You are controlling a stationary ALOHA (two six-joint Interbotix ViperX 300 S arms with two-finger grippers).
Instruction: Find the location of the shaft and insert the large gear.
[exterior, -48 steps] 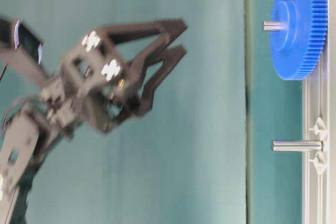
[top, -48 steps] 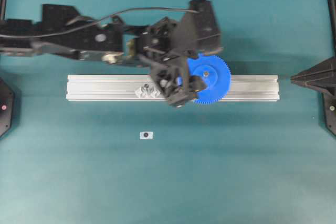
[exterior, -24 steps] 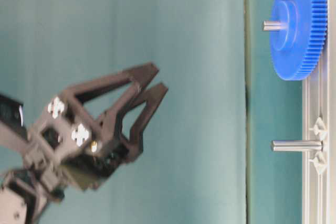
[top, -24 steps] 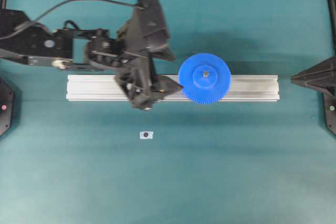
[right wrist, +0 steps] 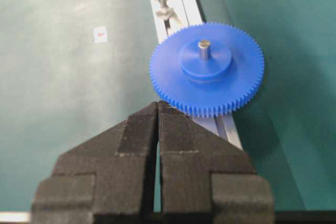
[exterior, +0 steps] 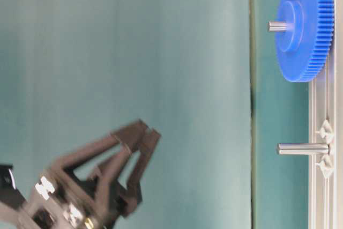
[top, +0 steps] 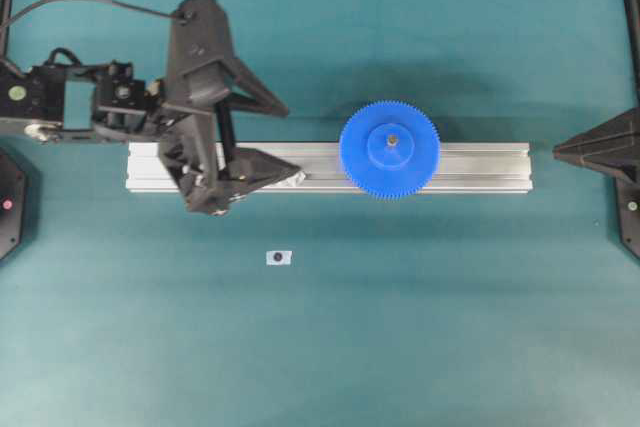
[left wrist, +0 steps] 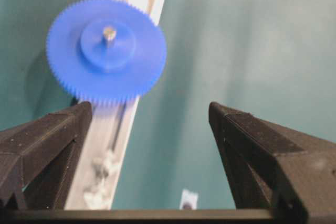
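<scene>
The large gear (top: 389,149) is a bright blue toothed disc lying flat on the aluminium rail (top: 480,167). The shaft (top: 391,137) pokes up through its hub. The table-level view shows the gear (exterior: 304,25) pushed down against the rail with the shaft tip (exterior: 277,26) standing out. My left gripper (top: 293,140) is open and empty, above the rail and left of the gear, with its fingers (left wrist: 50,135) spread wide. My right gripper (right wrist: 158,103) is shut and empty, stopping short of the gear's rim (right wrist: 207,69).
A second bare pin (exterior: 303,148) stands on the rail between small translucent brackets, left of the gear and under my left gripper in the overhead view. A small white tag (top: 278,257) with a dark dot lies on the teal mat in front of the rail.
My left gripper has drawn back to the left along the rail, away from the gear, staying open. The gear stays on its shaft. The right gripper has not moved.
</scene>
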